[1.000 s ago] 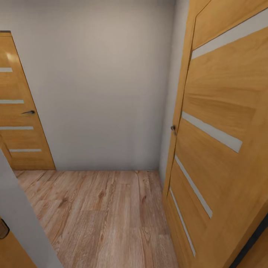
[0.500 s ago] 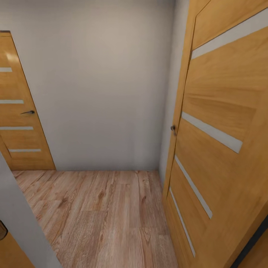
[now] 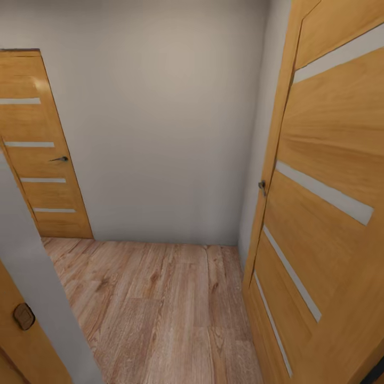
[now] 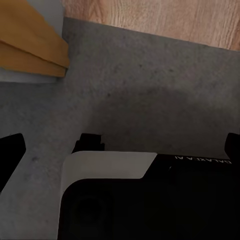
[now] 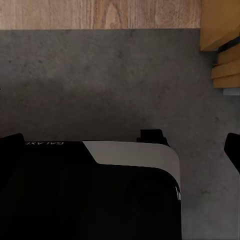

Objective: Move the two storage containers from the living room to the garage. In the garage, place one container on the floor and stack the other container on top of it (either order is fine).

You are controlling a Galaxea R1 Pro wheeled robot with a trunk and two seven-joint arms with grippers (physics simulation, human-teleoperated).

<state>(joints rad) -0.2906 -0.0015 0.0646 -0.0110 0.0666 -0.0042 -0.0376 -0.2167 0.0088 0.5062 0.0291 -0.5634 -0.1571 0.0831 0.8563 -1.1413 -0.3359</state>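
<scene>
The two storage containers are out of view. Dark grey mottled concrete floor [image 4: 150, 75] lies under my left gripper [image 4: 120, 152], whose black fingertips [image 4: 9, 159] stand wide apart with nothing between them. My right gripper [image 5: 120, 150] hangs over the same concrete floor [image 5: 100, 70], also open and empty, with both fingertips [image 5: 233, 152] showing. Below each gripper is my black and white base [image 4: 110, 165]. The concrete ends at a light wood plank floor [image 5: 100, 12].
The head view looks into a small hall with wood plank floor [image 3: 160, 298] and a pale wall [image 3: 160, 133] straight ahead. A closed wooden door [image 3: 42, 149] stands at the left, a large door leaf [image 3: 330, 213] close on the right, a wall edge [image 3: 37, 277] near left.
The whole head view has shifted: both doors and the wall corner now sit further right in the picture, so the camera has turned left. More of the near-left door shows.
</scene>
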